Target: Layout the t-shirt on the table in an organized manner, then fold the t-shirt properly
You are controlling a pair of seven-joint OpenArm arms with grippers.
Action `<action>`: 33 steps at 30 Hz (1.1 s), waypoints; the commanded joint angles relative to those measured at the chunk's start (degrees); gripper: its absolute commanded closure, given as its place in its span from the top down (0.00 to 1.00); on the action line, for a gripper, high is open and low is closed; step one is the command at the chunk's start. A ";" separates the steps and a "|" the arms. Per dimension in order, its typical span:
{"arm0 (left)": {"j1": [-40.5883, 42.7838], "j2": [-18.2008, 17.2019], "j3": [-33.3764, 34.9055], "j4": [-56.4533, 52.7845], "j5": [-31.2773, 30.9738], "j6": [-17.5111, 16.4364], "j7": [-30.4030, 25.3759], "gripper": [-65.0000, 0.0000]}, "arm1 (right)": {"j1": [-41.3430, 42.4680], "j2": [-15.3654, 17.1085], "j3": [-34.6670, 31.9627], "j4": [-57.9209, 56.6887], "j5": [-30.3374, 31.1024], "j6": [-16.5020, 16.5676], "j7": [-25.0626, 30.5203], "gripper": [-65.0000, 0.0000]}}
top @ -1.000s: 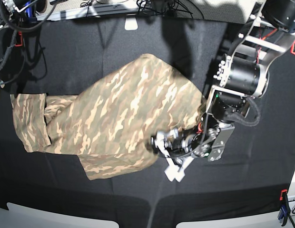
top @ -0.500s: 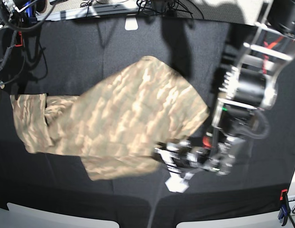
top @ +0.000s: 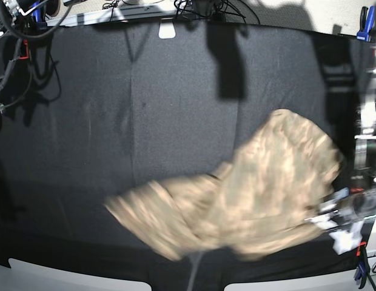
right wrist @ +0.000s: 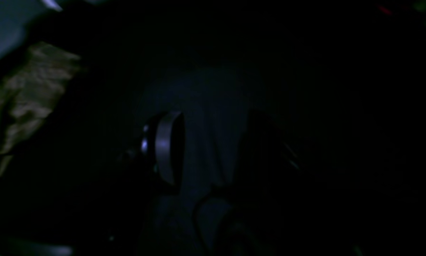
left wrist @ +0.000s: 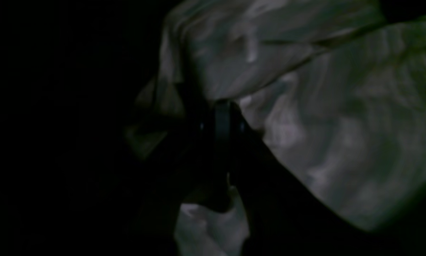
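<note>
Left wrist view: my left gripper (left wrist: pixel 222 117) has its fingers pinched on the t-shirt's (left wrist: pixel 334 135) edge. From base, that blurred shirt trails from the table's (top: pixel 145 109) near right edge toward the middle. My right gripper (right wrist: pixel 213 149) stands spread over black cloth, well apart from it.

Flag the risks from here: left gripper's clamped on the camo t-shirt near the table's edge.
1. The left gripper pinches only a small fold of the t-shirt; the cloth could slip out.
2. The t-shirt is bunched and blurred, near the table edge on the base view's right; more pull may drag it off.
3. The right gripper is open over bare black cloth, nothing anchors the other end.
</note>
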 commanded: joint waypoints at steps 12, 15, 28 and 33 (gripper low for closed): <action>-3.80 7.76 -0.22 3.10 -21.86 -11.88 10.01 0.00 | 0.59 0.94 -8.22 0.83 1.14 1.29 2.86 0.43; -4.07 8.33 -0.22 3.10 -21.88 -11.88 8.98 0.00 | 0.61 0.96 -15.58 0.83 -0.55 2.23 8.11 0.43; -4.04 4.26 -0.22 3.10 -18.49 -11.88 8.87 0.00 | 12.48 0.85 -63.73 -5.68 -45.38 -4.59 26.10 0.43; -3.98 3.23 -0.22 3.10 -18.49 -11.88 8.87 0.00 | 20.72 -1.20 -71.01 -22.60 -57.96 -10.21 34.21 0.43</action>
